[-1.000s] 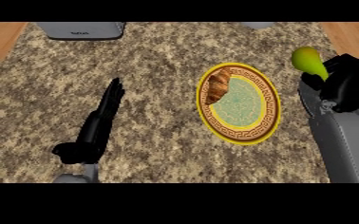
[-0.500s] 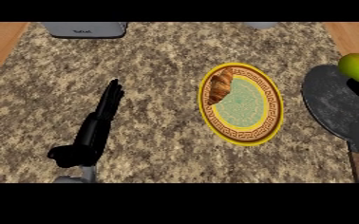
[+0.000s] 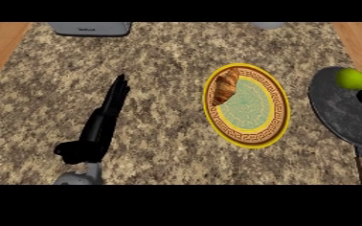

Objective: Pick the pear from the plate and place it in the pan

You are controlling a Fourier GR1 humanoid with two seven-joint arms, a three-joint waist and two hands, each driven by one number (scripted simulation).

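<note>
Pear (image 3: 348, 78) now is held over the pan (image 3: 332, 107) at far right, my right hand almost gone from view since a second ago, left hand (image 3: 99, 127) resting open with straight fingers, croissant (image 3: 226, 86) left on plate (image 3: 272, 124).

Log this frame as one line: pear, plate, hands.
pear: in right hand, over pan | plate: croissant only | left hand: open, resting on counter | right hand: barely in view
</note>
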